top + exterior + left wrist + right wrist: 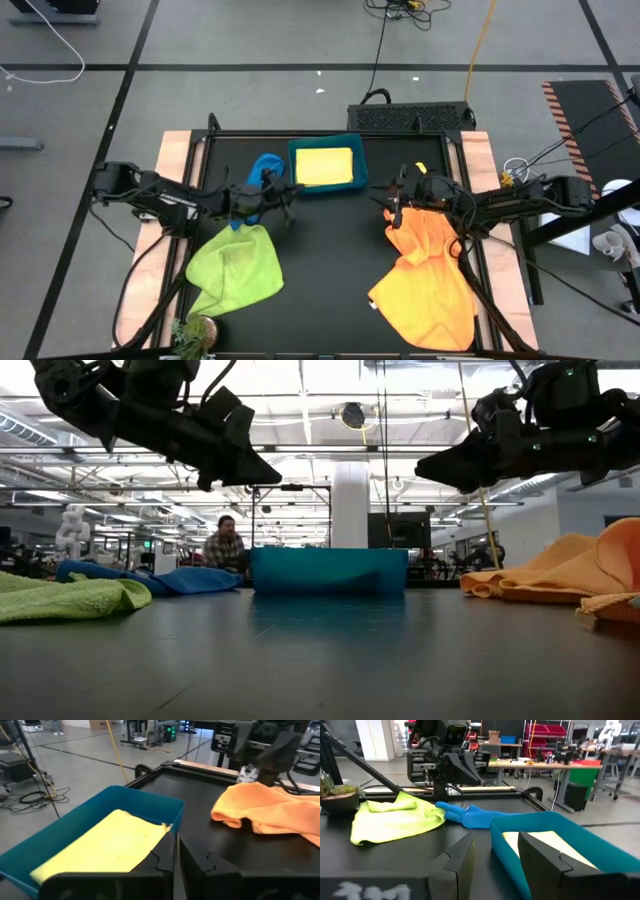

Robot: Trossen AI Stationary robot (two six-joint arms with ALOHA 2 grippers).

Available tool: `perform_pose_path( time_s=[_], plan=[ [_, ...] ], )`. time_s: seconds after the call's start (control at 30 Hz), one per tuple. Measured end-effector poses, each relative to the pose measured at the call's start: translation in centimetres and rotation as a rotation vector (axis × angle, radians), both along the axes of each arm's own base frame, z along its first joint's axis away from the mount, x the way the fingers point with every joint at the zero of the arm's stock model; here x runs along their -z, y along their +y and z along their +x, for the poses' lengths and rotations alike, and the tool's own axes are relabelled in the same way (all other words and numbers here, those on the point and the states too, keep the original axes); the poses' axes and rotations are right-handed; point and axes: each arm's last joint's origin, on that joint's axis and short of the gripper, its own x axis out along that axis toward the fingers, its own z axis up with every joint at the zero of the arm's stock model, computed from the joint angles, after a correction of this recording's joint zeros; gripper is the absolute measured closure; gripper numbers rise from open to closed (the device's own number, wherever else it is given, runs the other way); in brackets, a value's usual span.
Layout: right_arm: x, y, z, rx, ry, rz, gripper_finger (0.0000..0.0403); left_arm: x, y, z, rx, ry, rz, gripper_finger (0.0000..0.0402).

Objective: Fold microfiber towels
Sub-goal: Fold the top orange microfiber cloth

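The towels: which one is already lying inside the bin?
The yellow towel. It lies flat in the teal bin; the blue, green and orange ones lie outside it.

Teal bin (326,147) stands at the far middle of the black worktop (330,260). Small potted plant (195,333) sits at the near left corner. Beyond the worktop, a seated person (227,548) is visible in the room.
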Motion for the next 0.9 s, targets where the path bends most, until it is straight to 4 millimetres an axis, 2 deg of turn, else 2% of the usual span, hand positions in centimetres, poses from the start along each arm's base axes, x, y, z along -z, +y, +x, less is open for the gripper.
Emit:
perform_pose_path(
  time_s=[0.43, 0.6, 0.9],
  plan=[
    [0.2, -0.1, 0.0, 0.044, 0.005, 0.089, 0.026, 0.1, 0.5, 0.0, 0.053, 0.024, 0.017, 0.0376],
    [1.1, -0.2, 0.3, 0.098, 0.156, 0.172, 0.026, 0.1, 0.5, 0.0, 0.053, 0.025, 0.019, 0.0376],
    [-0.1, 1.5, 2.0, 0.118, 0.511, 0.247, 0.0275, 0.3, 0.5, 0.0, 0.066, 0.071, 0.06, 0.0376]
  ],
)
